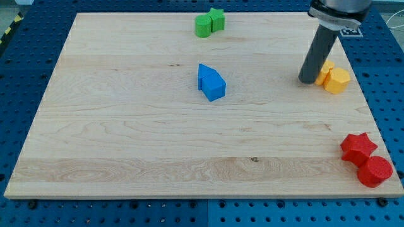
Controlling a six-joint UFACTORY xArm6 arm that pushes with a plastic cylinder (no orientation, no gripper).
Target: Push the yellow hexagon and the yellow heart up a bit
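Nearest, a red star and red circle sit bottom right. Further up, my tip (plain rod, no jaws) touches the yellow heart from its left; yellow hexagon beside it. Probably needs getting underneath before pushing up.

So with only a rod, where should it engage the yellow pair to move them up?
Judging by the layout, contact the lower faces of the yellow hexagon and yellow heart, coming from the view's bottom. They sit touching, so one push may carry both. My tip now sits at their left, beside the heart, so it should drop below them first.
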